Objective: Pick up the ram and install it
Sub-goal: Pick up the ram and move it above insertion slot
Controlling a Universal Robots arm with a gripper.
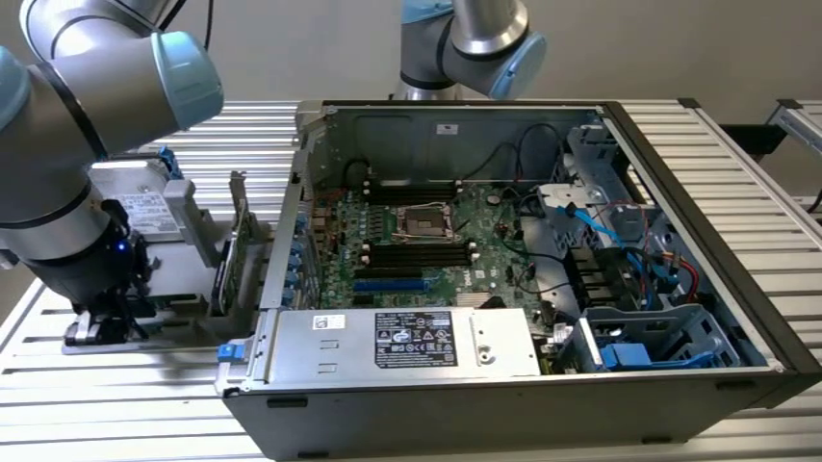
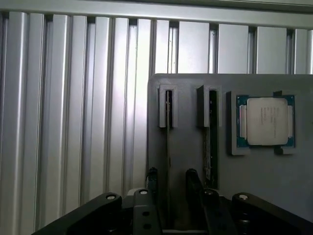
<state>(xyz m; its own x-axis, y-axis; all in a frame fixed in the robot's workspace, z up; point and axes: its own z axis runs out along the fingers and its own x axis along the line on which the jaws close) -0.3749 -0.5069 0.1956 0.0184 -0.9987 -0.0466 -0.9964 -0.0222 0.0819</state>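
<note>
In the wrist view a grey holder plate (image 2: 186, 147) carries two ram sticks standing on edge in slots. One ram (image 2: 168, 132) runs straight between my gripper's two black fingertips (image 2: 152, 178). The other ram (image 2: 210, 147), greenish with dark chips, stands one slot over. My gripper (image 2: 171, 182) is open and its fingers straddle the first stick without visibly clamping it. In the exterior view my gripper (image 1: 106, 322) is down at the holder on the exterior view's left, beside the open computer case (image 1: 514, 385).
A processor (image 2: 266, 121) lies in a pocket of the holder beyond the second stick. Inside the case, the motherboard (image 1: 437, 241) shows black memory slots (image 1: 411, 255) by the CPU socket (image 1: 422, 221). An upright card (image 1: 238, 241) stands in the holder, at its side nearest the case. A second arm (image 1: 463, 38) stands behind.
</note>
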